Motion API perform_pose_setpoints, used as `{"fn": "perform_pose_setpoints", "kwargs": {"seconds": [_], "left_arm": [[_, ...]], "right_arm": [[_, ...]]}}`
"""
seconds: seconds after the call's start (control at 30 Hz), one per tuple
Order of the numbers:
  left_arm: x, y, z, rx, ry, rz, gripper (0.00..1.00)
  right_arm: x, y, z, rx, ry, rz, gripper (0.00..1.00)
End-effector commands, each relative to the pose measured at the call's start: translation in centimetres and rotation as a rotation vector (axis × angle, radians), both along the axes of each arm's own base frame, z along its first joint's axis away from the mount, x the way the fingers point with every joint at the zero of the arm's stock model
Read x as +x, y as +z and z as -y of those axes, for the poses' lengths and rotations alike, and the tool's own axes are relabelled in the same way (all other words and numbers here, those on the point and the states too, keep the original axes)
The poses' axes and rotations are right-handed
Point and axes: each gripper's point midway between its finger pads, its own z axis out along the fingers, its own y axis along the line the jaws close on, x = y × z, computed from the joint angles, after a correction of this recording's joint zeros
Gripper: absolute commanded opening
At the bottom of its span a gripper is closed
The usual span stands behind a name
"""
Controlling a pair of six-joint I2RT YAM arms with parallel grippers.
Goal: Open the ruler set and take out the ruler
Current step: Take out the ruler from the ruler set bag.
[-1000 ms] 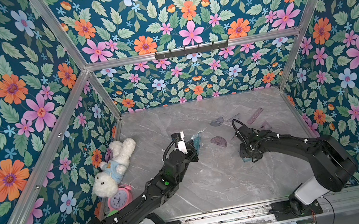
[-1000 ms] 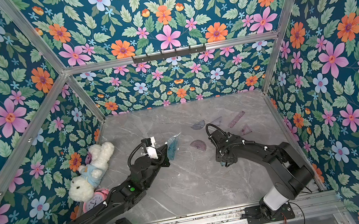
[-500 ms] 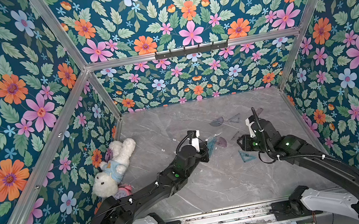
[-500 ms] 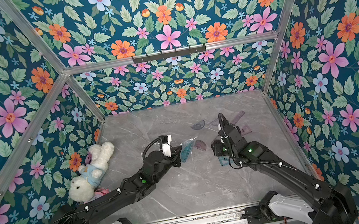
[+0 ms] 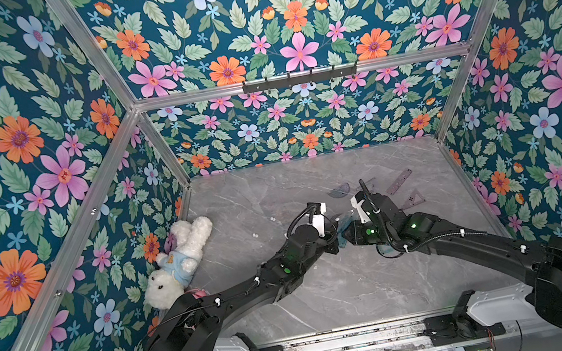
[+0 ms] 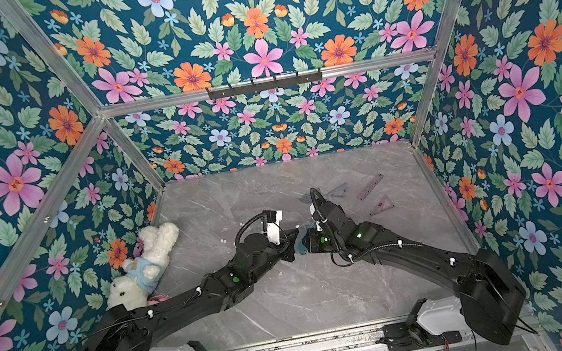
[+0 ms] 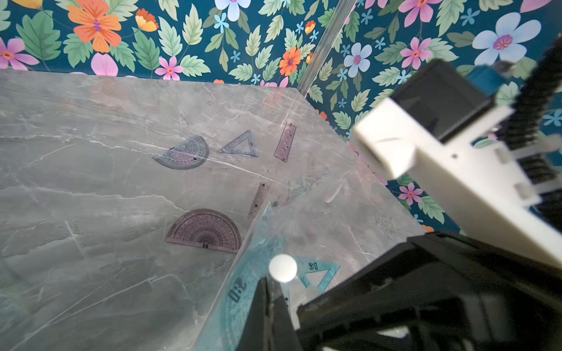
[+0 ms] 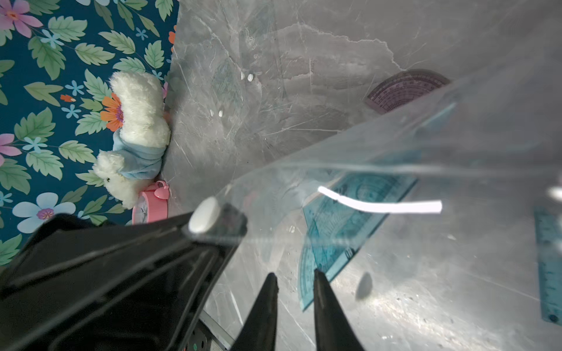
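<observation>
The ruler set [image 7: 307, 218] is a clear pouch held up over the table between both arms, also seen in both top views [image 5: 343, 221] [image 6: 302, 243]. Inside it lie a teal protractor [image 8: 334, 231] and another teal piece. My left gripper [image 7: 267, 282] is shut on the pouch's edge just below its white snap button [image 7: 282, 267]. My right gripper [image 8: 293, 273] faces it from the other side. Its jaws stand a narrow gap apart against the film, beside the protractor's edge. In both top views the two grippers [image 5: 336, 231] [image 6: 309, 245] nearly touch.
Loose purple pieces lie on the marble table [image 5: 293, 299] at the back right: protractors [image 7: 203, 231], a triangle [image 5: 414, 198], rulers [image 5: 397, 181]. A white plush rabbit [image 5: 180, 256] and a pink alarm clock [image 8: 150, 202] sit by the left wall. Small white pellets [image 5: 271, 219] dot the table.
My left gripper has carried the pouch to the right. My right arm has lifted off the table and swung in to meet it, and its jaws have narrowed.
</observation>
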Motion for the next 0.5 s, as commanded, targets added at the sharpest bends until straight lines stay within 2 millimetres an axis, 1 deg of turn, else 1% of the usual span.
{"fn": "perform_pose_setpoints", "kwargs": {"seconds": [0.0, 0.07, 0.17, 0.3, 0.47], "left_arm": [[0.1, 1.3, 0.2, -0.035, 0.003, 0.025, 0.0], [0.2, 1.5, 0.1, -0.036, 0.009, 0.032, 0.0], [0.2, 1.7, -0.1, -0.04, 0.02, 0.041, 0.0], [0.2, 1.9, -0.1, -0.049, 0.02, 0.048, 0.0], [0.1, 2.0, 0.2, -0.057, 0.012, 0.05, 0.0]], "right_arm": [[0.6, 0.0, -0.5, 0.011, -0.013, 0.004, 0.28], [0.7, -0.5, -0.3, -0.006, -0.021, 0.0, 0.34], [0.7, -1.0, 0.0, -0.023, -0.029, -0.007, 0.37], [0.7, -1.6, -0.1, -0.023, -0.034, -0.015, 0.38], [1.0, -2.2, -0.8, -0.006, -0.023, -0.032, 0.39]]}}
